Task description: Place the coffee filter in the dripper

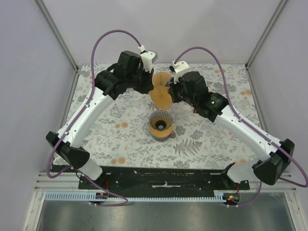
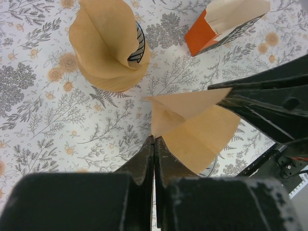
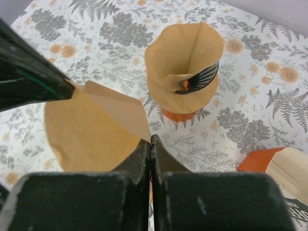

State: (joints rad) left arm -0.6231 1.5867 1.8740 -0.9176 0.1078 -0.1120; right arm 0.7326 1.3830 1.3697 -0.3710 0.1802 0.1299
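Note:
A brown paper coffee filter [image 1: 161, 96] hangs in the air between my two grippers, partly spread open. My left gripper [image 1: 153, 86] is shut on one edge of it [image 2: 197, 130]. My right gripper [image 1: 169, 91] is shut on the opposite edge [image 3: 86, 130]. The dripper [image 1: 160, 124], a ribbed black cone on an orange base, stands on the table just in front of and below the held filter. Brown filter paper sits in another dripper farther back and sticks up above its rim [image 3: 185, 53]. The dripper also shows in the left wrist view [image 2: 137, 48].
An orange box of filters [image 2: 211, 29] lies on the flowered tablecloth [image 1: 207, 139] near the dripper; it also shows in the right wrist view [image 3: 269, 163]. It is hidden under the arms in the top view. Frame posts and walls bound the table.

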